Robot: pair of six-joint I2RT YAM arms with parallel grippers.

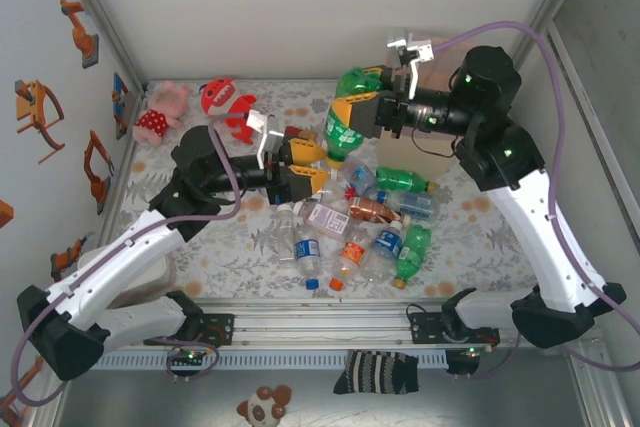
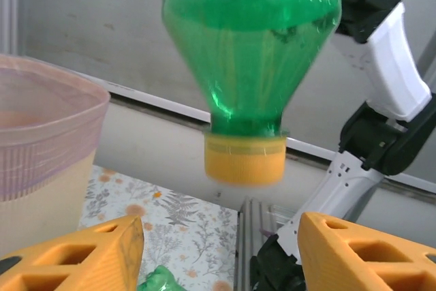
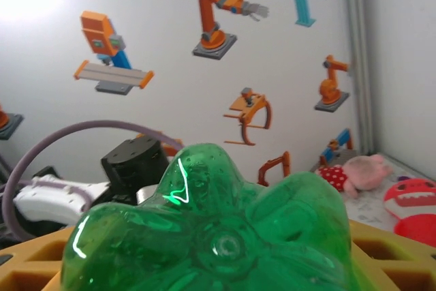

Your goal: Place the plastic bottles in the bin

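**A:** What do we make of the right pincer?

**B:** We see it clamped on the fat end of the green bottle. In its own wrist view the bottle's lobed base sits wedged between the yellow fingers. The bottle hangs cap-down in the air above the desk, and nothing else supports it.

**A:** And the left pincer?

**B:** Open, we'd say. Its orange fingers stand wide apart, and the yellow cap hovers between and beyond them without touching either. We judge this to be a pass between the two arms, with the right one bearing the whole load.

**A:** Why hold it that way up?

**B:** We think a grip on the wide base leaves the neck free, so the bottle can drop neck-first into the bin. The bin stands just to the side in the left wrist view, pink rim over cream body.

**A:** The arms themselves?

**B:** The right arm climbs from its base, bends at a high elbow and turns its forearm level toward the left. The left arm stretches diagonally forward, its wrist level and aimed at the cap.

**A:** What's left?

**B:** Plenty. The other bottles lie heaped on the desk well below both pincers. The plush toys sit well apart in the far left corner.
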